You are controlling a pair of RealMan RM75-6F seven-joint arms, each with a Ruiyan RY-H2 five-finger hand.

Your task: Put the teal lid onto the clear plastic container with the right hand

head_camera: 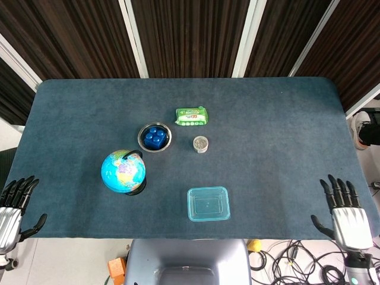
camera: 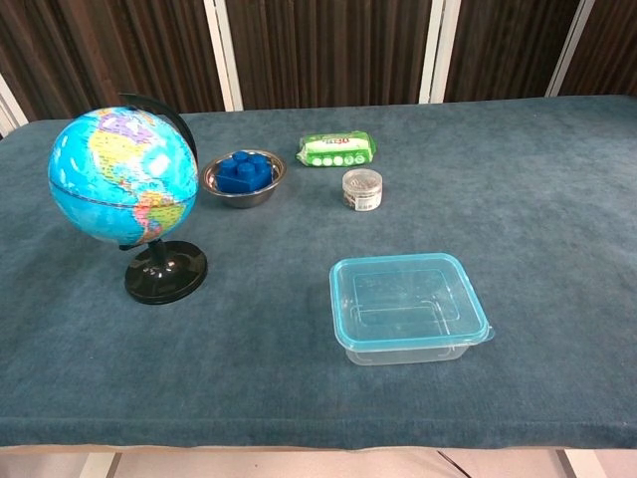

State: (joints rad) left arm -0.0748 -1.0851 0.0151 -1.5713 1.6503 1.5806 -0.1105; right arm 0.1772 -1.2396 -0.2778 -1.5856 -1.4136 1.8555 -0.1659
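- Teal lid [camera: 408, 284] sits seated on the clear plastic container [camera: 412, 342], rim flush all round in the chest view; small tab sticks out at the container's right front corner.
- Container is on the blue-grey table [head_camera: 285, 136], near the front edge, nothing touching it.
- Right hand [head_camera: 349, 222] is well right of the container, at the table's front right corner, just off the edge; fingers [head_camera: 336, 187] spread apart and straight, holding nothing. Only the head view shows it.
- Left hand [head_camera: 10, 211] is well left of the container, off the front left corner; fingers [head_camera: 18, 189] apart, thumb out to the side, holding nothing.
- Globe [camera: 122, 189] on a black stand: left of the container and a bit further back, well apart from it.
- Steel bowl [camera: 242, 181] with blue blocks [camera: 245, 169]: behind and left of the container, just behind the globe's right side.
- Small round jar [camera: 361, 189]: straight behind the container, apart from it.
- Green packet [camera: 337, 148]: behind the jar, furthest from the container.
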